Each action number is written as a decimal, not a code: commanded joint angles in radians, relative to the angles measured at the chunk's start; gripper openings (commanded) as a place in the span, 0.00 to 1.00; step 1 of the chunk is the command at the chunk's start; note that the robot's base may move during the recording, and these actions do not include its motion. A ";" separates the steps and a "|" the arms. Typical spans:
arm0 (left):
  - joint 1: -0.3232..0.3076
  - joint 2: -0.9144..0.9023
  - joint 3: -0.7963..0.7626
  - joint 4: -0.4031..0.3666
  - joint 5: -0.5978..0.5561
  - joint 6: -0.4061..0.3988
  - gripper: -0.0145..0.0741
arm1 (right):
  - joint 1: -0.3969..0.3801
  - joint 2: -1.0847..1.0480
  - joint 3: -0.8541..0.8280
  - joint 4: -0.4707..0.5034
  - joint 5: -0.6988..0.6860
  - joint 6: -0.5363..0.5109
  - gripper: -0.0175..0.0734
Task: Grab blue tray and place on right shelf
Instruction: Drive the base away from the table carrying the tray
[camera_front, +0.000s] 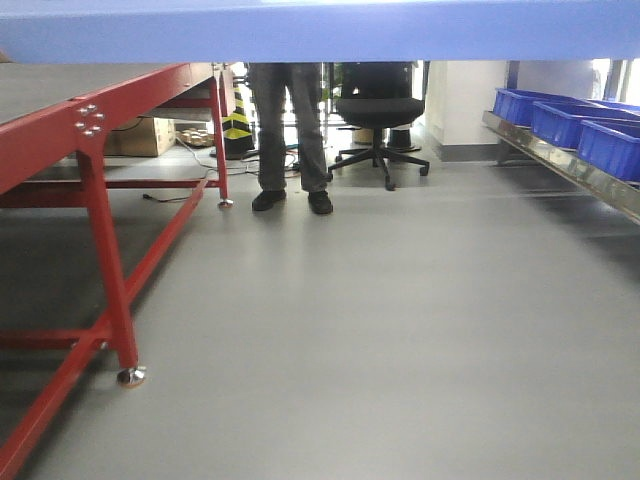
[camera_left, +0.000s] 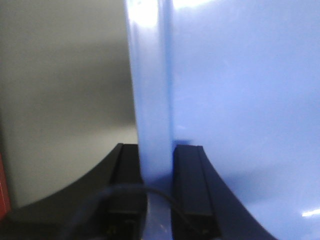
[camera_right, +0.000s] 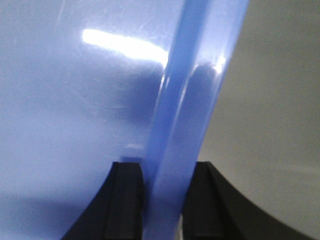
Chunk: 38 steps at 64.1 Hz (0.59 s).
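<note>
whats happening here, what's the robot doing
The robot holds the blue tray with both arms: the left gripper and the right gripper are each clamped on its rim. The right shelf, carrying darker blue bins, stands off to the right, so the tray is not yet placed. A person stands ahead beside an office chair.

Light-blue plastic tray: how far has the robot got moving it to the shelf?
Grabbed: the left gripper and right gripper each clamp the rim of the glossy light-blue tray. It is held up, spanning the front view's top edge. Left: setting it on the steel-railed metal shelf at right, which holds dark-blue plastic bins.
</note>
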 joint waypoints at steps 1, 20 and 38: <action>-0.015 -0.037 -0.024 -0.007 0.085 0.028 0.11 | 0.006 -0.028 -0.028 -0.024 -0.073 -0.036 0.25; -0.015 -0.037 -0.024 -0.007 0.085 0.028 0.11 | 0.006 -0.028 -0.028 -0.024 -0.073 -0.036 0.25; -0.015 -0.037 -0.024 -0.007 0.085 0.028 0.11 | 0.006 -0.028 -0.028 -0.024 -0.073 -0.036 0.25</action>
